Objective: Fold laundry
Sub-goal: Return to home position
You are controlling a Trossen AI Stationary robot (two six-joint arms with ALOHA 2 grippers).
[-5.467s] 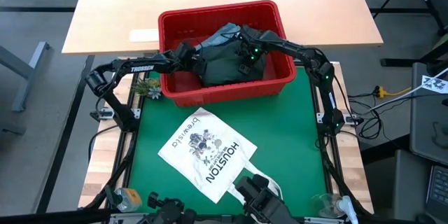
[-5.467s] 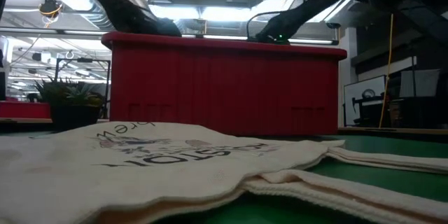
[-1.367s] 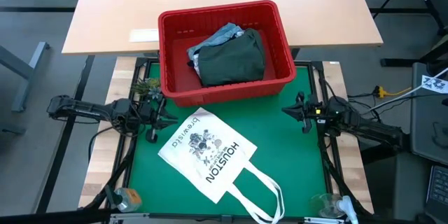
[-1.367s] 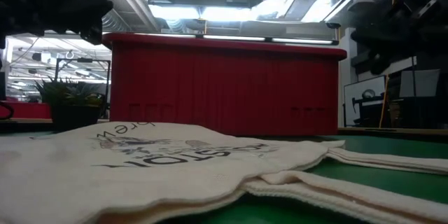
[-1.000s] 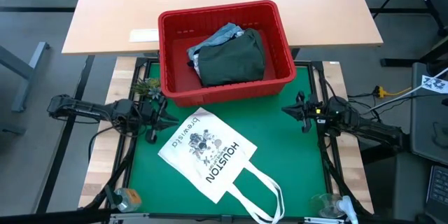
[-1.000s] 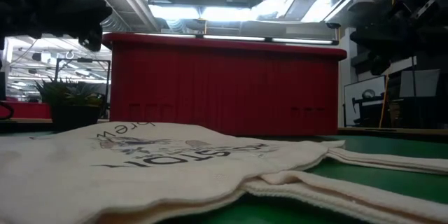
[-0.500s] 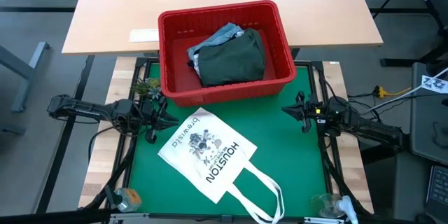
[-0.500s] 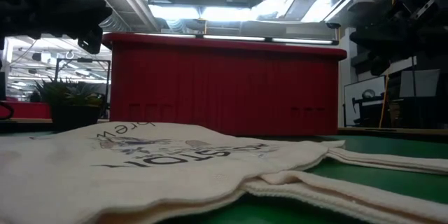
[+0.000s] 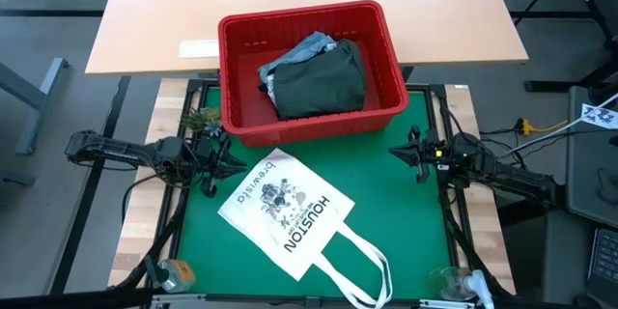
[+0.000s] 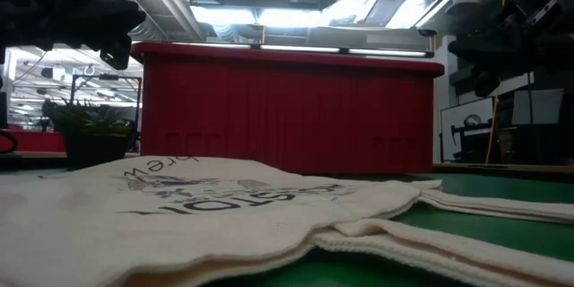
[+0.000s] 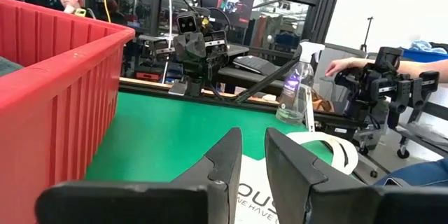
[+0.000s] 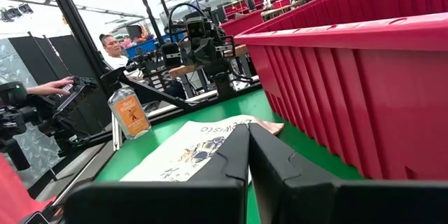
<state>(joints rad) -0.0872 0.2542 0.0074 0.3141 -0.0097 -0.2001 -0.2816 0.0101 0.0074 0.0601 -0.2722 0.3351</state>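
On the green mat (image 9: 406,222), tote bag (image 9: 290,214) near red basket (image 9: 309,128) of laundry (image 9: 319,79); left hand (image 9: 222,162) apart; right hand (image 9: 398,152) together

Printed in dark letters on the white tote bag (image 9: 290,214), just in front of the red basket (image 9: 311,130): "HOUSTON" in large capitals, with "brewista" along the edge nearest the basket. In the left wrist view, legible only as "OUS" above "WE HAVE".

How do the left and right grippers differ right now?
The left gripper shows a gap between its fingers; the right gripper has them pressed together. The left gripper is near the tote bag; the right gripper is over bare green mat. Both hold nothing and face inward.
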